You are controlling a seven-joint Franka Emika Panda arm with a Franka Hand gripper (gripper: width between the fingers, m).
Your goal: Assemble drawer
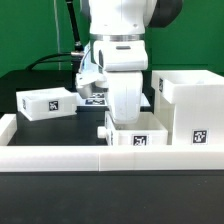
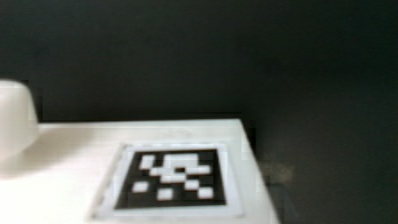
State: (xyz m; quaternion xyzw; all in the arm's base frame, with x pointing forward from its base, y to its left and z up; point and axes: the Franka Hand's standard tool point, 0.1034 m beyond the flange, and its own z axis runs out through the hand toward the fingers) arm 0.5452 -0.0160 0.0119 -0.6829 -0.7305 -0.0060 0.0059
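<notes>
Arm comes down mid-scene, w/ the gripper low at the middle tray. Its fingers are mostly hidden by the wrist body and the tray's rim, so can't tell if they're apart, together or clamped on anything. Middle tray sits on the black counter, just behind the low white wall strip along the near edge, w/ its tag facing near. Right beside it, on the exterior view's right, stands the big case — taller than the tray, tag low on its near face. Whether the two touch isn't clear. The second tray lies well apart on the exterior view's left, farther back, tag also facing near. Wrist view is blurred: a white surface w/ a square tag against dark counter, plus a rounded white shape at one edge — can't tell which part either belongs to.
</notes>
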